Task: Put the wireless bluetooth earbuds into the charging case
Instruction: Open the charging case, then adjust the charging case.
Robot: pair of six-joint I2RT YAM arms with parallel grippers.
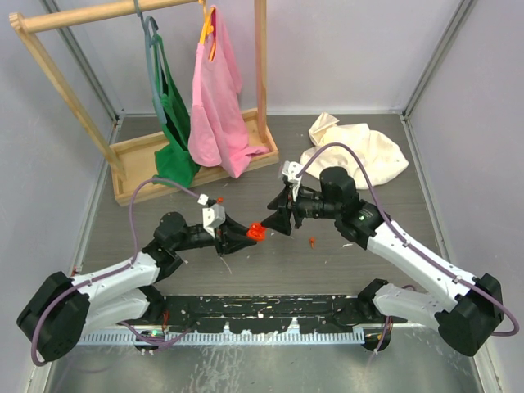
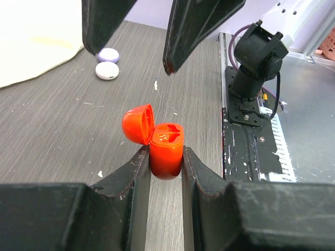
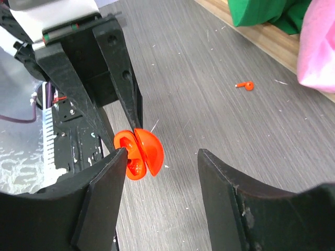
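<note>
The left arm (image 1: 123, 274) stretches low from its base toward mid-table, and the left jaws, held level, are closed narrowly on the body of the red charging case (image 2: 166, 151) above the table (image 1: 270, 274). The case stands mouth upward, its domed lid swung open toward the far side. The right arm (image 1: 409, 250) reaches in opposite, the right jaws parted wide and holding nothing just beside the lid, while a red earbud (image 3: 244, 85) lies flat on the table, well apart.
</note>
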